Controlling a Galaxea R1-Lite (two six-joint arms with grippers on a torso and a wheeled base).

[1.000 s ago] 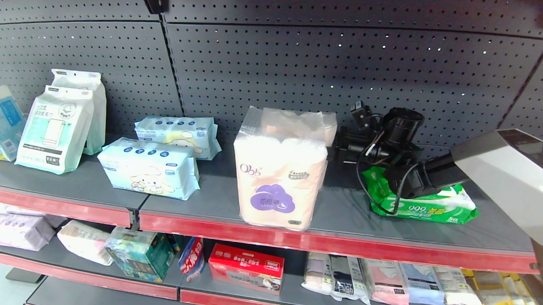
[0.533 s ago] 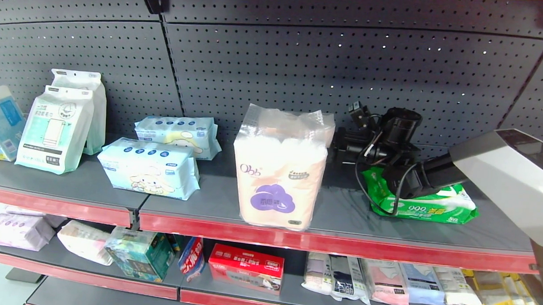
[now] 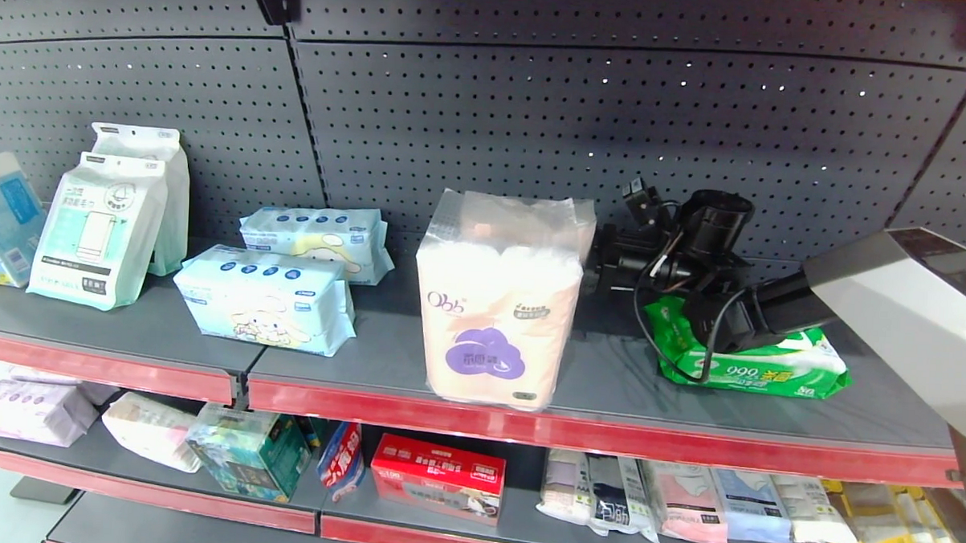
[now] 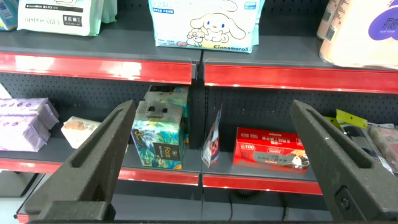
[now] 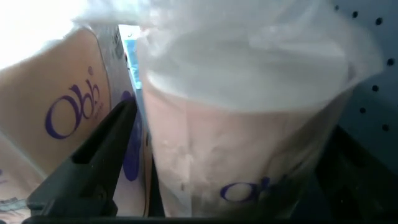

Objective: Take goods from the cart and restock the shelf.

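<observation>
Centre of the head view: the right gripper point(image 3: 608, 260) is open around a pink plastic-wrapped toilet-roll pack point(image 3: 533, 215) on the dark metal shelf point(image 3: 624, 373), behind an identical front pack point(image 3: 493, 320). The left gripper point(image 4: 214, 165) is spread wide and holds nothing.

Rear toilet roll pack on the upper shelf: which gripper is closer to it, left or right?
Right. The right gripper is up against the rear toilet roll pack on the upper shelf; the left gripper hangs open lower down, facing the shelf below.

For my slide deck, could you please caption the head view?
Right hand is open around a second toilet-paper pack behind the front pack on the shelf, beside green wipes.
</observation>
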